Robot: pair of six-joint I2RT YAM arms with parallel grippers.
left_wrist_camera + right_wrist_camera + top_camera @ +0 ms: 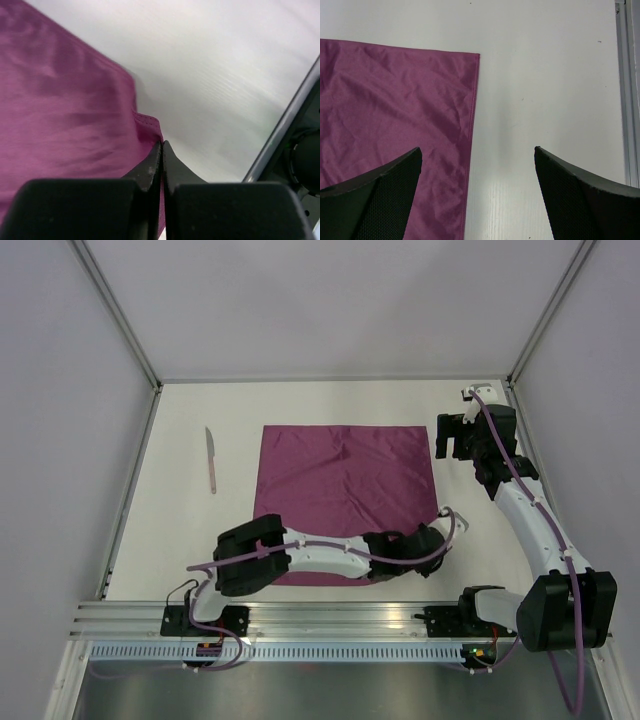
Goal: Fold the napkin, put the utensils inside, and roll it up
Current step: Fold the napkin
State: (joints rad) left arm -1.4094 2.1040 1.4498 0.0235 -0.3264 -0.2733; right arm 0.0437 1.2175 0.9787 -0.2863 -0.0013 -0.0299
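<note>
Your left gripper (438, 533) is pinched shut on the near right corner of the napkin (345, 490). In the left wrist view its black fingers (150, 170) meet with the hemmed purple corner caught between them. The rest of the cloth spreads away to that hand's left and lies flat with fine creases. Your right gripper (476, 150) hangs with its jaws spread wide and nothing between them, above the napkin's far right corner. The cloth's right edge runs just under its left finger (375, 195), and bare tabletop lies under the right one. The knife (211, 460) lies on its own on the far side of the napkin from both hands, well apart from the cloth's left edge and roughly parallel to it. The left arm stretches across the napkin's near edge and hides much of it from above. The table (180, 540) is plain white and matte, closed in by pale grey wall panels on three sides with slim metal posts (118, 312) at the corners. An aluminium rail (626, 100) borders the table close on the right hand's outer side. There is only a narrow strip of bare surface there, and wider open table beyond the knife and past the napkin's far edge.
</note>
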